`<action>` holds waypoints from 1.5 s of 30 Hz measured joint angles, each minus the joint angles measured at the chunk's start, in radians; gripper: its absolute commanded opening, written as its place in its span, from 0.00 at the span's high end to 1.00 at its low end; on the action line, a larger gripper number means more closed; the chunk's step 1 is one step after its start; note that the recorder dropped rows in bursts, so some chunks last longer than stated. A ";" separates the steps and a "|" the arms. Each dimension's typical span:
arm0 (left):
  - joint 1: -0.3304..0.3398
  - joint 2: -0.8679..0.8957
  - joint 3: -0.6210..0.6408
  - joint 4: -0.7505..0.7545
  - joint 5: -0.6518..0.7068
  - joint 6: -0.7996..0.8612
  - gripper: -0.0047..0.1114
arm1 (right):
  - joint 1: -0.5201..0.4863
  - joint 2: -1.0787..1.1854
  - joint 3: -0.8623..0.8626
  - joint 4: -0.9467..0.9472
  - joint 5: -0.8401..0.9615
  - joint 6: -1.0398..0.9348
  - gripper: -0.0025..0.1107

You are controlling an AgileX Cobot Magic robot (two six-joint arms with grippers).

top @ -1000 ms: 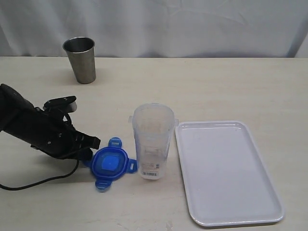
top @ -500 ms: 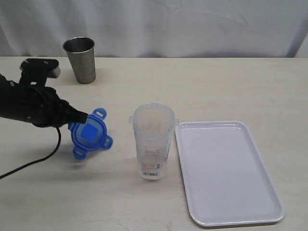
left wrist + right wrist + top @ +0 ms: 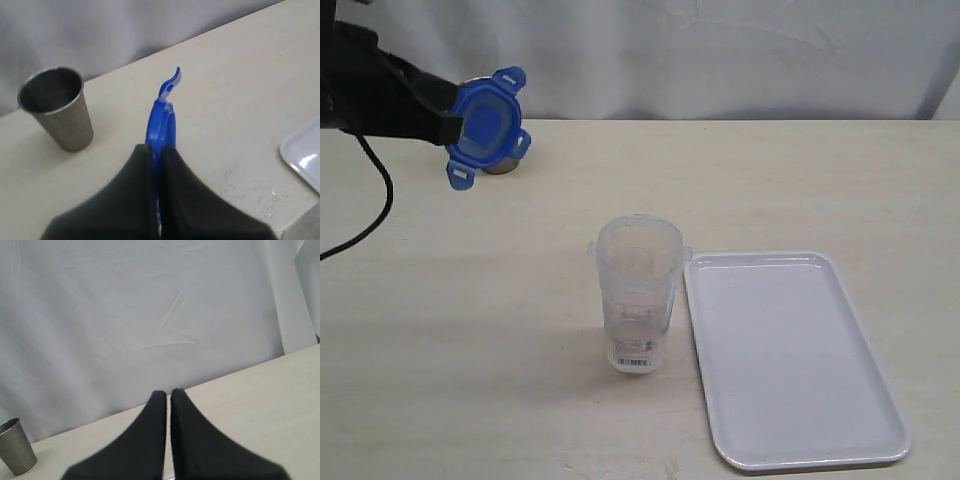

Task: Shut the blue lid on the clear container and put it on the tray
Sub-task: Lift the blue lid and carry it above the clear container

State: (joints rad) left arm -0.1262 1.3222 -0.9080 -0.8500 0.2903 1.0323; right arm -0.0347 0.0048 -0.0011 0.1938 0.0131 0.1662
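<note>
1. Far left: the left fingers (image 3: 442, 128) are clenched on the rim of the blue lid (image 3: 486, 125). They hold it up off the tabletop (image 3: 470, 330), with its face tipped up rather than lying flat
2. Just behind the lid, only a sliver of the steel cup (image 3: 502, 167) peeks out in the exterior view. The left wrist view gives the whole cup (image 3: 60, 115) and shows the lid edge-on (image 3: 161, 117), pinched between the two fingers (image 3: 144, 160)
3. Middle: the clear container (image 3: 638, 295) stands upright, long axis vertical, mouth open to the top. It sits well apart from the lid, off to its right and lower in the exterior view, so the lid probably needs to travel right and down, then level out over the mouth
4. Just beside the container on its right lies the tray (image 3: 790, 380)
5. The right fingers (image 3: 159, 402) are pressed together on nothing and appear only in their own wrist view, pointing at the curtain (image 3: 150, 315). The left arm, already carrying the lid, looks the better placed for capping
</note>
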 measured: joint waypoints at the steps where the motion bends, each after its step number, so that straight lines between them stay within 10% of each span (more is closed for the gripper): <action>1: 0.000 -0.005 -0.017 0.000 0.021 0.024 0.96 | 0.000 0.000 0.000 -0.001 0.000 0.000 0.94; 26: -0.464 0.063 -0.087 0.225 -0.181 0.728 0.96 | 0.000 0.000 0.000 -0.004 -0.004 -0.023 0.94; 45: -0.536 0.103 -0.087 0.267 -0.502 0.733 0.96 | 0.000 0.000 0.000 -0.004 -0.018 -0.033 0.94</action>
State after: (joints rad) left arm -0.6625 1.4257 -0.9945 -0.5834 -0.2113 1.7648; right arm -0.0347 0.0048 -0.0011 0.1897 -0.0053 0.1330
